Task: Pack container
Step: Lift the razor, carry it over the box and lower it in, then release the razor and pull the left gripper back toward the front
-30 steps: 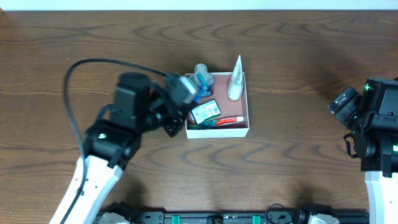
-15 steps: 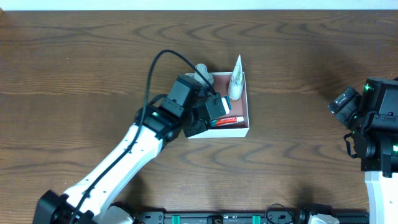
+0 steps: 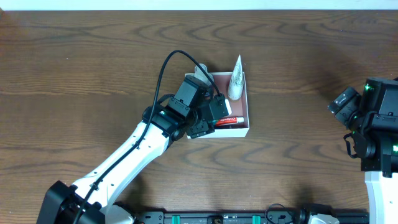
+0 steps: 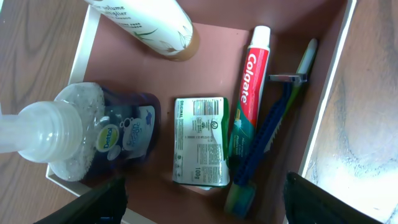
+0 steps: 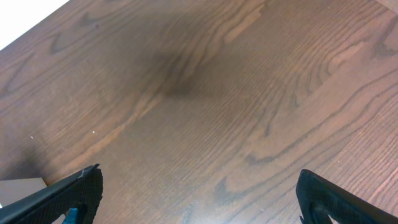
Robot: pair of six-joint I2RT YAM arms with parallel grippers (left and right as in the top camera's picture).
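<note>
The container [image 3: 246, 129], a shallow white-walled box with a pink-brown floor [image 4: 208, 68], sits mid-table. Inside lie a purple pump bottle [image 4: 115, 134], a green soap pack [image 4: 200, 140], a Colgate tube [image 4: 250, 87], a green toothbrush [image 4: 261, 140], a razor [image 4: 297, 73] and a white tube [image 4: 146, 22]. My left gripper [image 4: 205, 208] hangs open just above the box's contents, holding nothing; in the overhead view the left gripper [image 3: 214, 115] covers much of the box. Far right, my right gripper [image 5: 202, 199] stands open over bare wood.
The white tube [image 3: 236, 78] leans up out of the container's far right corner and the pump bottle's head [image 3: 202, 70] pokes over its far left corner. The right arm [image 3: 373, 124] rests at the table's right edge. A black cable loops above the left arm.
My left arm moved lower over the container, and its gripper went from shut to open. The right arm has not moved.
</note>
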